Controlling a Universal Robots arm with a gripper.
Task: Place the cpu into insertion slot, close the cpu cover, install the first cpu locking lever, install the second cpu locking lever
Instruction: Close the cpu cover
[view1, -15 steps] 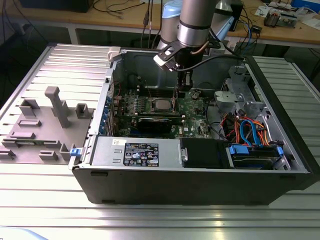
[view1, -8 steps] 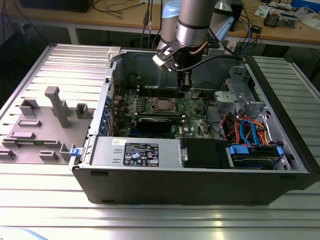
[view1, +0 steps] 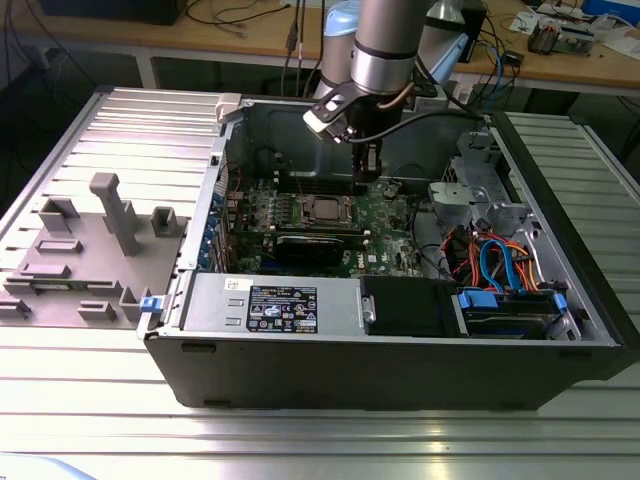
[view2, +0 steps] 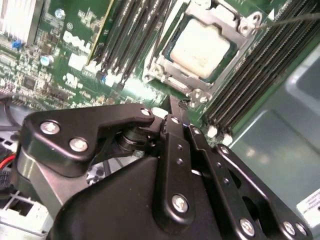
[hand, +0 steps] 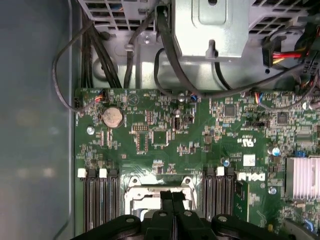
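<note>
- Table (view1: 300, 440): ribbed metal, carries open pc case (view1: 400, 370). Grey fixture plate (view1: 80, 270) w/ upright blocks lies just beside case, toward table's edge at the exterior view's left.
- Along case's near wall: psu (view1: 210, 300) w/ label, then drive (view1: 505, 312) w/ blue tabs at the corner on the exterior view's right. Orange + blue cables (view1: 488, 262) just behind drive.
- Motherboard (view1: 390, 215): green, flat on case floor. Long black card (view1: 318, 245) lies across its near part.
- cpu (view2: 202, 42): sits in insertion slot (hand: 137, 192) mid-board, just past the card, pale metal top up.
- cpu cover (view2: 235, 22): down flat around cpu, chip top showing through the cut-out.
- Lever rod (view2: 290, 19): thin, runs off one cover corner across memory slots (view2: 260, 65). Latched or not, can't tell.
- Memory slots flank insertion slot on both sides.
- Gripper (view1: 367, 178): fingers (hand: 166, 207) pressed together, nothing seen btwn them. Tips point down at the board, just beside a corner of insertion slot, on the side toward case's far wall. Contact w/ slot or lever: can't tell.
- Coin cell (hand: 112, 117) sits near board edge facing silver drive cage (view1: 480, 190). Finned heatsink (hand: 302, 177) sits nearer another board edge.
- Arm (view1: 385, 45) rises above case's far wall. Wooden bench (view1: 200, 35) w/ cables behind it.
</note>
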